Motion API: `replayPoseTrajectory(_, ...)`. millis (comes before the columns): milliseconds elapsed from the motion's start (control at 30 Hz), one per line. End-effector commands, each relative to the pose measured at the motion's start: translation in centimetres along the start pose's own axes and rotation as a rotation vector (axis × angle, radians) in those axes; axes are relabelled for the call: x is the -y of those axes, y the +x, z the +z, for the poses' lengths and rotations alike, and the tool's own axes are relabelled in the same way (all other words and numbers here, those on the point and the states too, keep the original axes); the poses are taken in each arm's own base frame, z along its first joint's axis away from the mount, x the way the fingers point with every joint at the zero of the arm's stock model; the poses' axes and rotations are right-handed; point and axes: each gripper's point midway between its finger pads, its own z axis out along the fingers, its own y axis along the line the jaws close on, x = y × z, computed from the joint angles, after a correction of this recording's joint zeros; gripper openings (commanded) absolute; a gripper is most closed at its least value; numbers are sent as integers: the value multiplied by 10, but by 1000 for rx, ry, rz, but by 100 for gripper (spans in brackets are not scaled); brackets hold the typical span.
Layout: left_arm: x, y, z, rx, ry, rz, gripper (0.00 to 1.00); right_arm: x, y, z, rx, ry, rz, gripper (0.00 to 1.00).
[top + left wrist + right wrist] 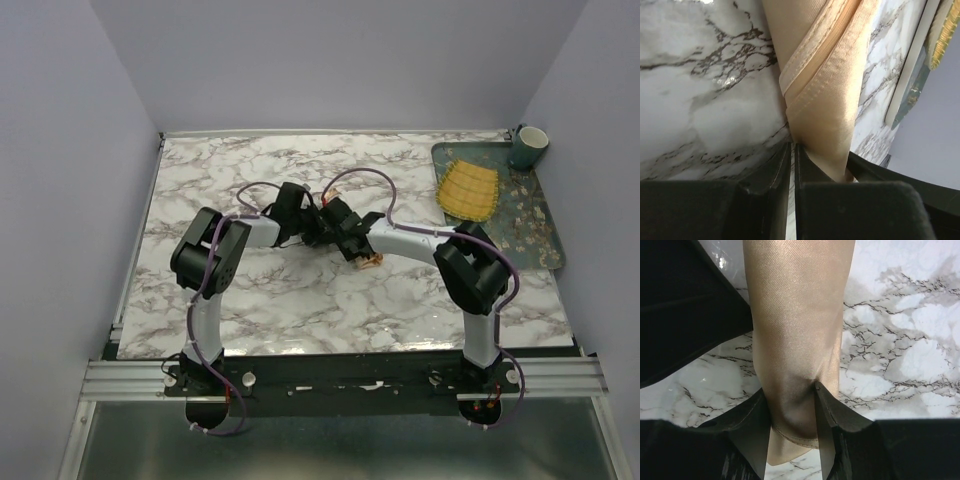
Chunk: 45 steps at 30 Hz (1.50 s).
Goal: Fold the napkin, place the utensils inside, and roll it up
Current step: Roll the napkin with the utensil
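Here the napkin (797, 340) is a narrow peach-orange roll lying on the marble tabletop (300, 170), well to the left of the tray (545, 235). From above, only two small orange ends of it show, one behind and one in front of the right gripper.

The right gripper (790, 390) straddles the roll at about half its spread. One finger presses against each side, and the smooth cloth pinches in slightly where they meet it, so it has hold of the napkin.

The left gripper (792, 147) sits against the roll's long side, on the side away from the tray. There the stitched hems and layered edges of the cloth show. Its fingers (767, 180) stand almost together, with only a thin slit between them. The cloth comes down to the fingertips and runs on behind the finger on the right of that view. I cannot tell whether any fabric is caught in the slit.

Both forearms reach inward and meet left of the tray. On the tray lie a yellow checked cloth (468, 190) and, at its far corner, a green mug (528, 147).
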Motion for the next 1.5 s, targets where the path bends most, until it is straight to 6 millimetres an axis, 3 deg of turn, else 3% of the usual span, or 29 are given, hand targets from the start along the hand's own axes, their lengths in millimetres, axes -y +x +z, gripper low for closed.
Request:
replayPoseTrajectory(0,4,-7,13,10,-8,15,16,-7,10,5,-25,-82,64,42)
replayPoseTrajectory(400,-13,-15,38,-2,-66,11,15,4,6,14,-22,-198,240,40)
replayPoseTrajectory(600,-5,-22,57,-27,-63,25,15,12,-1,20,-21,-205,273,40)
replayPoseTrajectory(767,1,-39,50,29,-109,95,19,15,-5,23,-17,-205,276,40)
replayPoseTrajectory(933,0,-33,59,-9,-112,75,19,18,-6,28,-28,-211,295,40)
replayPoseTrajectory(1067,-3,-36,50,20,-145,93,28,18,-5,27,-30,-214,282,43)
replayPoseTrajectory(1300,20,-51,21,91,-138,134,37,13,-4,25,-61,-243,275,53)
replayPoseTrajectory(1467,23,-56,1,106,-136,140,45,14,-16,10,-33,-269,284,77)
